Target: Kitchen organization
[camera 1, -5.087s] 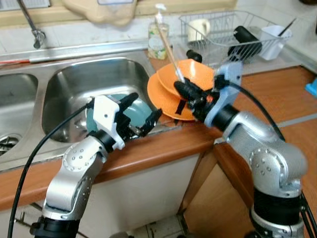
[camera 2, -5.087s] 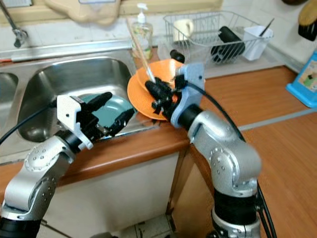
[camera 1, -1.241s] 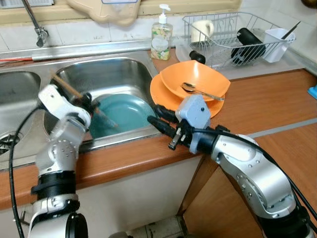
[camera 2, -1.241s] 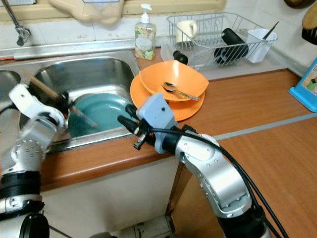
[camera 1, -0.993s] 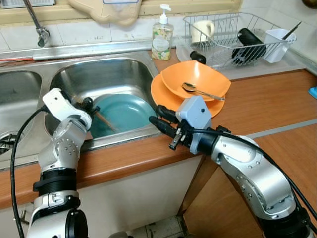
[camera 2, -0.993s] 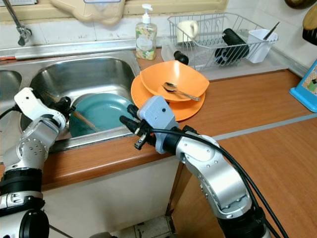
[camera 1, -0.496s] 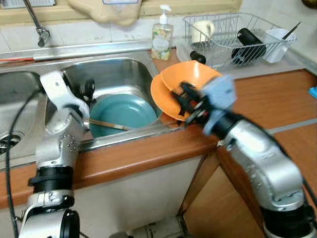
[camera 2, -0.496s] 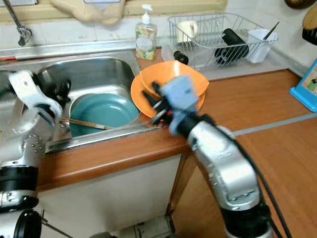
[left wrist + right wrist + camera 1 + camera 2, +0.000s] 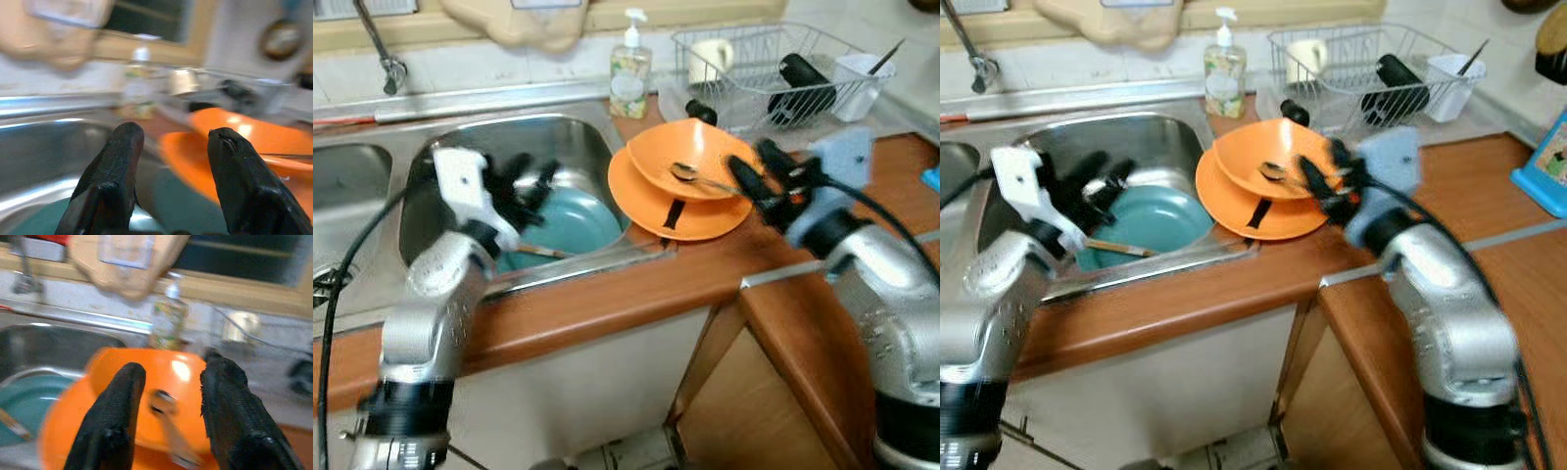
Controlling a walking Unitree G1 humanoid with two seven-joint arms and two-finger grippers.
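Two grippers are up over the counter in the left eye view, each apparently placed for a different part of the tidying. The left gripper (image 9: pixel 530 182) hangs over the sink (image 9: pixel 568 137) with its fingers spread and nothing between them; under it the teal plate (image 9: pixel 576 220) lies on the basin floor with a chopstick (image 9: pixel 540 252) across its 7 o'clock edge, which I judge is where dirty ware gets collected. The left arm rises from 7 o'clock, elbow bent, wrist about level over the basin. At 3 o'clock from the sink the orange bowl (image 9: pixel 693 159) sits on the orange plate (image 9: pixel 677 211) with a spoon (image 9: pixel 690 175) inside. In the right eye view the right gripper (image 9: pixel 1320 182) reaches in from the bowl's 3 o'clock side, forearm level, fingers apart and empty just beside the spoon, likely lining up for it; the dish rack (image 9: pixel 1371 69) and soap bottle (image 9: pixel 1224 65) stand at 12 o'clock. In the left wrist view both fingers (image 9: pixel 117 161) are parted over steel. In the right wrist view, the parted fingers (image 9: pixel 120 406) frame the spoon in the bowl.
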